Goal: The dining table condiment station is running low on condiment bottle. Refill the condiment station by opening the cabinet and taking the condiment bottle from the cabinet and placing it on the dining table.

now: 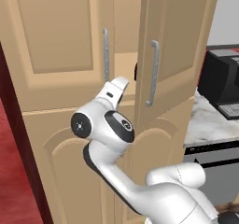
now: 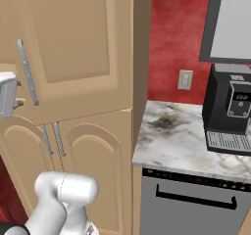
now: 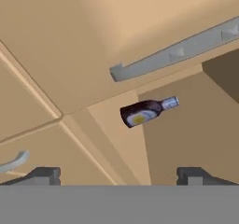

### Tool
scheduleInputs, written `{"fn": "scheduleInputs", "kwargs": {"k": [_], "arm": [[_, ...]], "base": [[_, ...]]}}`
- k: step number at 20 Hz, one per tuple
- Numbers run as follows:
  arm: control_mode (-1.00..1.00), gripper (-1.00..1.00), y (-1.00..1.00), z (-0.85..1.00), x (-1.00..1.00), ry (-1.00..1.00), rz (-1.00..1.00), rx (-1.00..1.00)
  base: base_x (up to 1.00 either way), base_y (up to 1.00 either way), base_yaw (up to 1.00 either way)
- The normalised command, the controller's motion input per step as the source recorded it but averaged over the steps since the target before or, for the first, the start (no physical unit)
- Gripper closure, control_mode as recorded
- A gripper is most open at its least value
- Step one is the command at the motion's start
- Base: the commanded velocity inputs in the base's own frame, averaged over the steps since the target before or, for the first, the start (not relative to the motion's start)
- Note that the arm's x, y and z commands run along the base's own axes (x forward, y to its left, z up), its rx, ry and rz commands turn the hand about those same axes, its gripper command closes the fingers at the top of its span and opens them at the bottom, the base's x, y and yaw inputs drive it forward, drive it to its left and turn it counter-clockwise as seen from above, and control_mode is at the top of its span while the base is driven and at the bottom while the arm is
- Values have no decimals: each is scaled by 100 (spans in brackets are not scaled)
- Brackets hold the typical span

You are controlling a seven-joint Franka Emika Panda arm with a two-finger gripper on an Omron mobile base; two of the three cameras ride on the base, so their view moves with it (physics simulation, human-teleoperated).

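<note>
- Fingers (image 3: 119,175): two dark tips at the bottom of the hand view, spread wide apart, nothing between them; aimed at the gap between the upper doors.
- White arm (image 1: 140,176): rises from the lower right of the left base view; elbow joint dark; wrist reaches up toward the gap between the upper doors; part of the hand shows at the left edge of the right base view, just beside a silver handle.
- Cabinet (image 1: 56,41): tall, light tan; raised-panel doors, rectangular above, arched below; upper right door (image 1: 179,36) swung partly open, upper left door closed; tan interior visible through the gap.
- Silver bar handles (image 1: 153,73): vertical, one on each upper door; further pair on the lower arched doors in the right base view.
- Condiment bottle (image 3: 147,111): dark brown-purple, blue cap, yellow label; inside the cabinet, seen through the door gap in the hand view, ahead of the fingers and apart from them; appears sideways in that rolled view, so whether it stands upright cannot be told.
- Counter (image 2: 181,141): marble top veined grey-brown, to the right of the cabinet; black coffee machine (image 2: 230,109) on it.
- Red wall (image 2: 176,38): behind the counter; light outlet plate (image 2: 185,80) mounted on it.
- Dishwasher front (image 2: 191,199): grey, dark bar handle, under the counter.
</note>
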Motion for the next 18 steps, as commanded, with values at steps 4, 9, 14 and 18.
{"fn": "scheduleInputs", "kwargs": {"k": [4, 9, 14, 18], "arm": [[-100, -100, -49, -10, 17, 8, 0, -4], [-100, -100, -63, -2, -1, 6, 0, 0], [-100, -100, -49, 0, -72, 0, -11, 0], [-100, -100, -50, 0, -76, 0, -18, 0]], "base": [[0, 0, 0], [0, 0, 0], [0, 0, 0], [0, 0, 0]]}}
